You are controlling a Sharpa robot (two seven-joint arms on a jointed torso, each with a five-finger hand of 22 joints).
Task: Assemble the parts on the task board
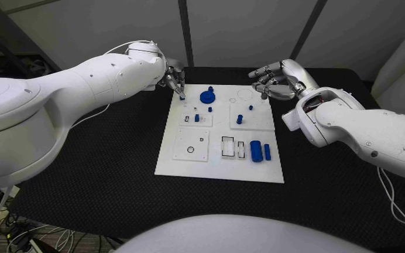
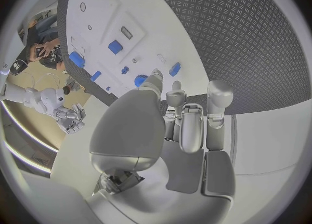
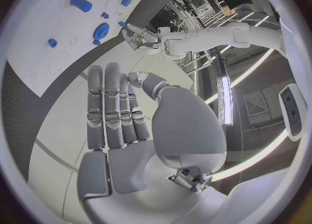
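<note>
Left hand: the left hand (image 1: 173, 80) hangs over the far left corner of the task board (image 1: 219, 171), fingers pointed down; a small blue part (image 1: 182, 96) sits right at the fingertips, but whether it is pinched I cannot tell.
Right hand: the right hand (image 1: 277, 83) hovers past the board's far right corner, fingers loosely curled and apart, holding nothing; in the right wrist view its fingers (image 3: 111, 109) lie straight side by side.
Near row: two blue cylinders (image 1: 260, 150) lie side by side near the board's right edge, just beside a white rectangular slot (image 1: 229, 146); a square plate with a small ring (image 1: 191, 149) is to their left.
Middle row: small blue pegs (image 1: 196, 118) and (image 1: 240, 119) stand upright on two raised squares.
Far row: a blue round knob piece (image 1: 208, 95) sits between the two hands, an engraved circle (image 1: 246, 95) beside it.
Obstruction: the left arm (image 1: 93, 86) crosses the tabletop (image 1: 101, 165) and hides the board's far left edge.
Surroundings: black textured tabletop all round the board.
</note>
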